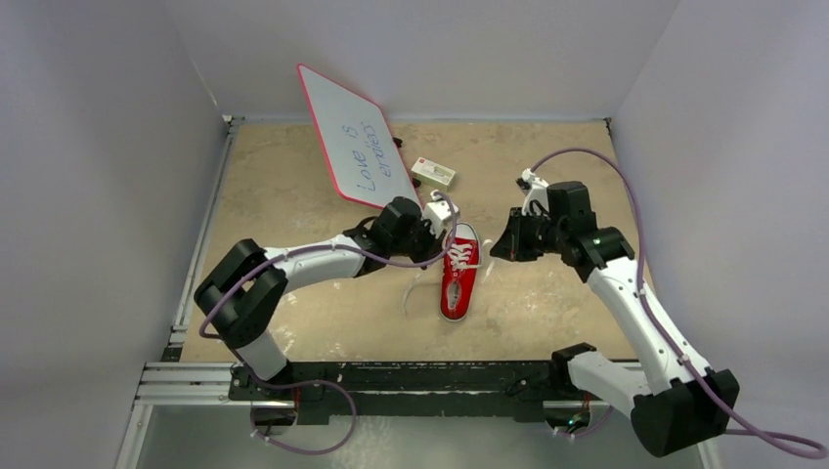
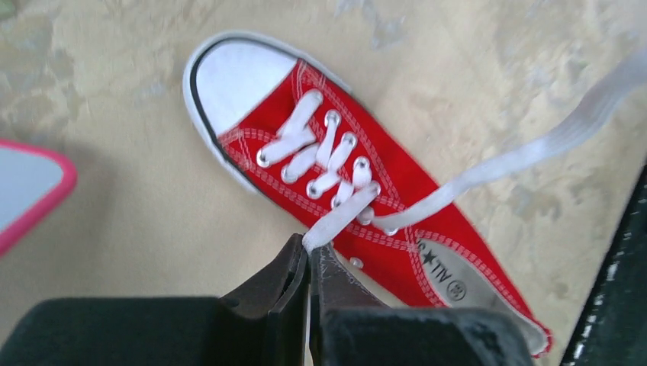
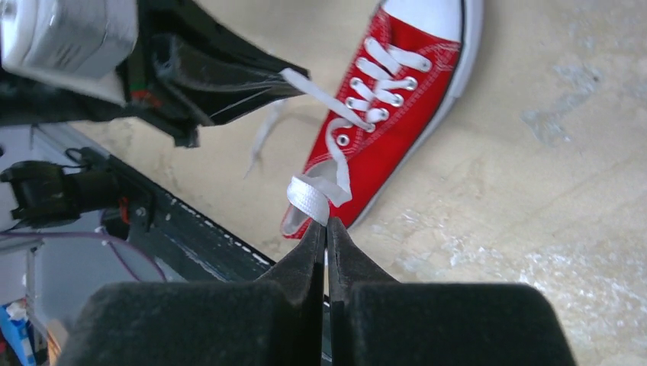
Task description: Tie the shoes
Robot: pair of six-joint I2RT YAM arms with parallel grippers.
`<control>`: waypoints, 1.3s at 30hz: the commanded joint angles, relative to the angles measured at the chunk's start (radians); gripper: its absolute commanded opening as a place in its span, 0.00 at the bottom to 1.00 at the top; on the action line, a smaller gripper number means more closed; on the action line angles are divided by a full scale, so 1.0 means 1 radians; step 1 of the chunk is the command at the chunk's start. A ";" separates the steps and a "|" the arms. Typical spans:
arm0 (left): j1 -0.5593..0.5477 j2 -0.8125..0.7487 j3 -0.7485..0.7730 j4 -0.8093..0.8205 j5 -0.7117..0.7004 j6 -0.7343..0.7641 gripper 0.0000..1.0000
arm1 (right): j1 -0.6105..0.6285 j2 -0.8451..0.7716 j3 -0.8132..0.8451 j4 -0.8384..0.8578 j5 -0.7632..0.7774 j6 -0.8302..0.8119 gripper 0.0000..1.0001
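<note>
The red canvas sneaker (image 1: 459,278) lies on the tan table, white toe cap toward the back; it also shows in the left wrist view (image 2: 366,191) and the right wrist view (image 3: 389,114). My left gripper (image 2: 311,248) is shut on one white lace end (image 2: 339,217) just left of the shoe's upper eyelets. My right gripper (image 3: 326,223) is shut on the other white lace (image 3: 309,194), held out to the shoe's right. In the top view the left gripper (image 1: 438,242) and right gripper (image 1: 499,246) flank the shoe. A loose lace tail (image 1: 411,290) trails left of the shoe.
A pink-edged whiteboard (image 1: 350,142) leans at the back left behind the left arm. A small white box (image 1: 433,174) lies behind the shoe. The black rail (image 1: 391,376) runs along the table's near edge. Grey walls enclose the table.
</note>
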 commanded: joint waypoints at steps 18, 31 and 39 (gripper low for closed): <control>0.067 0.135 0.144 0.110 0.479 -0.132 0.06 | -0.007 0.053 0.170 0.098 0.005 0.111 0.00; 0.134 0.126 0.127 0.161 0.563 -0.176 0.00 | -0.007 0.055 0.184 0.072 0.070 0.116 0.00; 0.132 0.171 0.141 0.238 0.623 -0.247 0.04 | -0.007 0.093 0.194 0.105 0.003 0.111 0.00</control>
